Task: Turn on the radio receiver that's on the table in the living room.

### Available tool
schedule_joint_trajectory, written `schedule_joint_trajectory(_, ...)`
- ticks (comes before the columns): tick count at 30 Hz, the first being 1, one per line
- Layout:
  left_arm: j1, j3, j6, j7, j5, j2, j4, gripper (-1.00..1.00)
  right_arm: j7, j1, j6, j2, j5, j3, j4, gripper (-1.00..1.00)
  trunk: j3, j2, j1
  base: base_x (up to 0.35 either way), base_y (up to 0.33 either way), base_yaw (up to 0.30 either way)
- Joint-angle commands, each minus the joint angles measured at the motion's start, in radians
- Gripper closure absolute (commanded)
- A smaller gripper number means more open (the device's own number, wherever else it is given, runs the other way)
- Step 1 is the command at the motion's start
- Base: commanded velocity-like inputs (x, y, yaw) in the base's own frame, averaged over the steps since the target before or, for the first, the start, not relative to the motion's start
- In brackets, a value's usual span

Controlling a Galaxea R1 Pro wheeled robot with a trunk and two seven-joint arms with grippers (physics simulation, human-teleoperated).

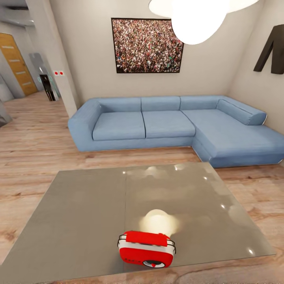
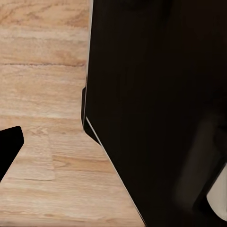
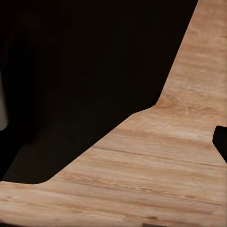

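The radio receiver (image 1: 146, 249) is small, glossy red with a white band, and its round dial faces me. It stands upright near the front edge of the table (image 1: 79, 213), slightly right of the middle seam. The table is low, with a reflective grey two-panel top, and stands on the light wood floor of the living room. In the left wrist view one dark fingertip (image 2: 8, 146) shows at the frame's edge over the floor. In the right wrist view another dark fingertip (image 3: 221, 140) sits at the opposite edge. Nothing lies between the fingers in either view.
A blue L-shaped sofa (image 1: 177, 124) stands behind the table under a crowd picture (image 1: 147, 45). A white pendant lamp (image 1: 195, 17) hangs overhead. A corridor with a wooden door (image 1: 17, 63) opens at the far left. My dark body (image 2: 161, 94) fills much of both wrist views.
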Motion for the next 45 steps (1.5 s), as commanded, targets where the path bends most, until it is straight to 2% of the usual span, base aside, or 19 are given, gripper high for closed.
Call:
schedule_joint_trajectory(1,0.0,0.0,0.0,0.0,0.0,0.0,0.0,-1.0,0.0,0.0,0.0,0.0,0.0,0.0,0.0,-1.0,-0.002,0.0,0.0,0.0,0.0,0.0)
schedule_joint_trajectory(45,0.0,0.0,-0.001,0.0,0.0,0.0,0.0,-1.0,0.0,0.0,0.0,0.0,0.0,0.0,0.0,-1.0,-0.073,0.0,0.0,0.0,0.0,0.0)
